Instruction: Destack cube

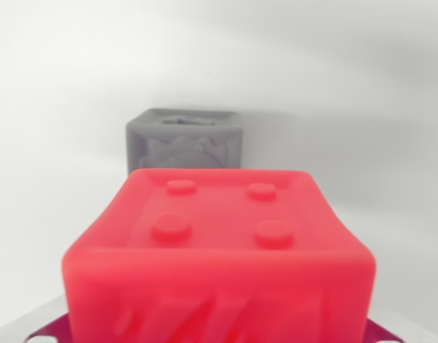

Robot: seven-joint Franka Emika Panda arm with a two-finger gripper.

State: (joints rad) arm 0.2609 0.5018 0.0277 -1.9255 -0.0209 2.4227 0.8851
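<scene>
On a plain white desk [54, 143], the red cube [219, 250] sits close under the camera, the grey cube [184, 139] apart behind it (seemingly already destacked); the pincer holds the red cube.

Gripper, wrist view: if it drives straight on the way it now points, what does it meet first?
It already holds the red cube, which fills the near foreground. The grey cube sits behind it. The fingers themselves are barely visible, and what it would meet next is uncertain.

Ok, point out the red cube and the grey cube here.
red cube [217, 214], wrist view, on its studded top face.
grey cube [184, 139], wrist view, on its front face, behind the red one.
</scene>
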